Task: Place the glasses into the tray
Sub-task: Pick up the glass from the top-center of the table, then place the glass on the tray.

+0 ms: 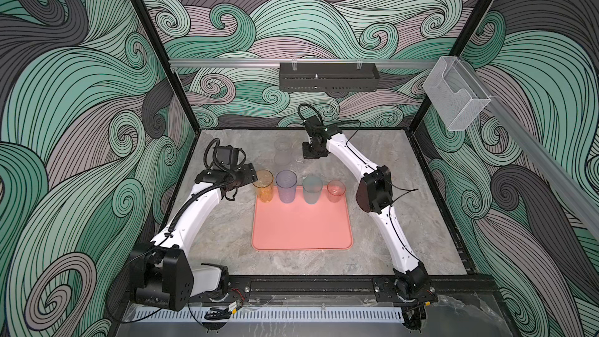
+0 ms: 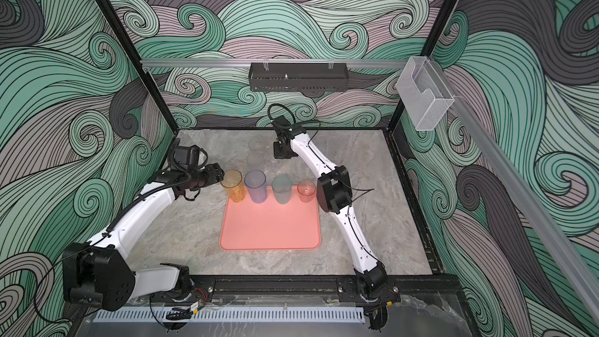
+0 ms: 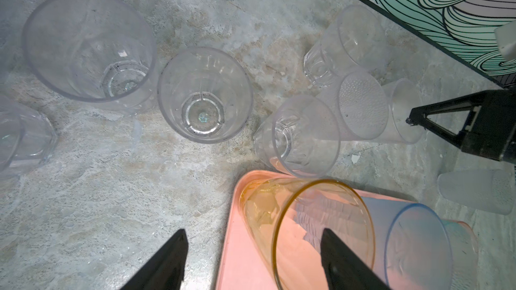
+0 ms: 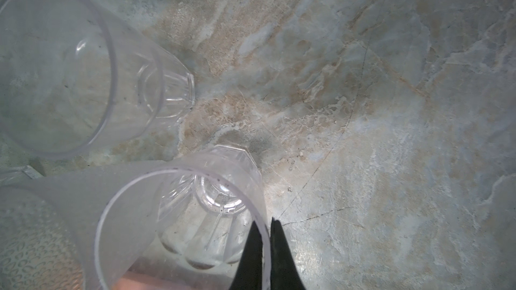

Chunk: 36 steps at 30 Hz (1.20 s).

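Observation:
The salmon-pink tray (image 1: 301, 225) (image 2: 269, 225) lies mid-table. Along its far edge stand four glasses: amber (image 1: 263, 186), blue-violet (image 1: 286, 186), teal (image 1: 312, 189) and a short reddish one (image 1: 335, 190). Several clear glasses (image 3: 205, 94) stand on the table behind the tray, faint in a top view (image 1: 282, 152). My left gripper (image 3: 252, 235) is open beside the amber glass (image 3: 307, 218), one finger over the table and the other over the glass's mouth. My right gripper (image 4: 265, 220) is shut on the rim wall of a clear glass (image 4: 181, 218) behind the tray.
A black perforated basket (image 1: 329, 76) hangs on the back wall. A light-grey wire-mesh box (image 1: 453, 95) sits on the right rail. The right arm's elbow (image 1: 372, 192) hangs close to the tray's right edge. Clear glasses crowd the stone tabletop (image 3: 111, 191) behind the tray.

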Motion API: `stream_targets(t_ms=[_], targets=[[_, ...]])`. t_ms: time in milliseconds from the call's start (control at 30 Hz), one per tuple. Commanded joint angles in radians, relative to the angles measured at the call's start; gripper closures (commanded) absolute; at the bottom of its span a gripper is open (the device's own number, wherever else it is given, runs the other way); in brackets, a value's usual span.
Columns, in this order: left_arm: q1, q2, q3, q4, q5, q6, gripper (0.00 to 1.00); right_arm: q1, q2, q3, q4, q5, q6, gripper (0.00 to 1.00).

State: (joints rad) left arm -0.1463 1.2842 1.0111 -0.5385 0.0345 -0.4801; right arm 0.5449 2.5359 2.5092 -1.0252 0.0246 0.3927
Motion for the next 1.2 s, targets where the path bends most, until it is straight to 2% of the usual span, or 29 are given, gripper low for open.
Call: stream_targets(t_ms=[0, 200, 600, 867, 1167], targets=[[0.004, -0.026, 0.007, -0.010, -0.019, 0.006, 0.23, -0.009, -0.098, 0.009, -0.014, 0.024, -0.004, 0.99], [0.004, -0.044, 0.028, -0.036, -0.028, 0.014, 0.23, -0.009, -0.194, -0.009, -0.014, 0.021, 0.009, 1.00], [0.004, -0.086, 0.132, -0.142, 0.011, 0.032, 0.23, 0.041, -0.511, -0.216, 0.001, 0.019, 0.029, 1.00], [0.004, -0.159, 0.152, -0.229, -0.045, 0.090, 0.24, 0.120, -0.780, -0.546, 0.102, 0.008, 0.047, 1.00], [0.002, -0.214, 0.106, -0.252, -0.031, 0.072, 0.24, 0.281, -0.939, -0.796, 0.173, 0.021, 0.065, 1.00]])
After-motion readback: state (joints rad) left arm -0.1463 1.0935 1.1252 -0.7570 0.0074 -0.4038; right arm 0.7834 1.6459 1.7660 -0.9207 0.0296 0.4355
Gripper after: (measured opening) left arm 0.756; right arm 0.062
